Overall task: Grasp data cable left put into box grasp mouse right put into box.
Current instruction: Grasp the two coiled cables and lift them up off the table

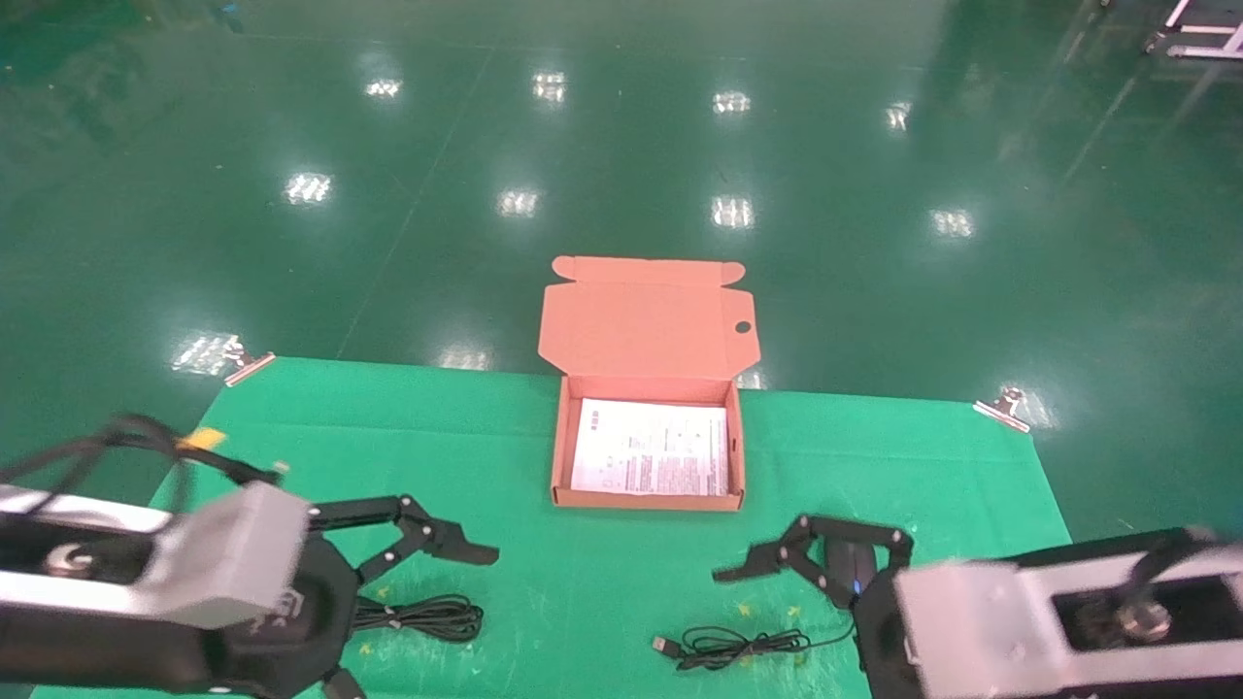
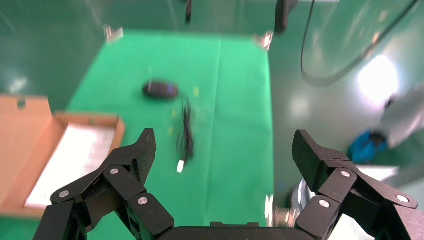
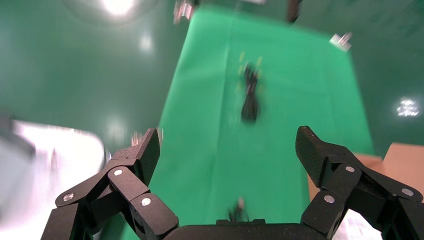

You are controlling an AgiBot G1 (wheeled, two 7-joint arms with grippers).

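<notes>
While both arms are held high over the near edge of a green mat (image 1: 602, 592), the box (image 1: 560, 456) sits open at the mat's far middle, its lid folded back over the glossy green floor (image 1: 621, 146) and a white printed leaflet (image 1: 651, 449) lying flat inside. The left gripper (image 1: 408, 621) is at the near left of the head view, fingers spread wide and holding nothing; the data cable (image 1: 427, 616), wound in a flat black bundle, lies on the mat just beside and partly under it. The right gripper (image 1: 811, 558) is at the near right, its fingers likewise parted and empty. The mouse (image 1: 851, 565) rests on the mat well below those fingers in the head view, a blue glint on its wheel. Its thin cord (image 1: 748, 646) trails in loose loops toward the near edge and ends in a silver plug. From the left wrist view the mouse (image 2: 160, 89) and cord (image 2: 186, 135) appear across the mat, with the box (image 2: 117, 131) off to one side. The right wrist view shows the cable bundle (image 3: 250, 100) far across the mat, beyond the open fingers (image 3: 142, 155). Metal clips (image 1: 248, 364) pin the mat's far corners.
</notes>
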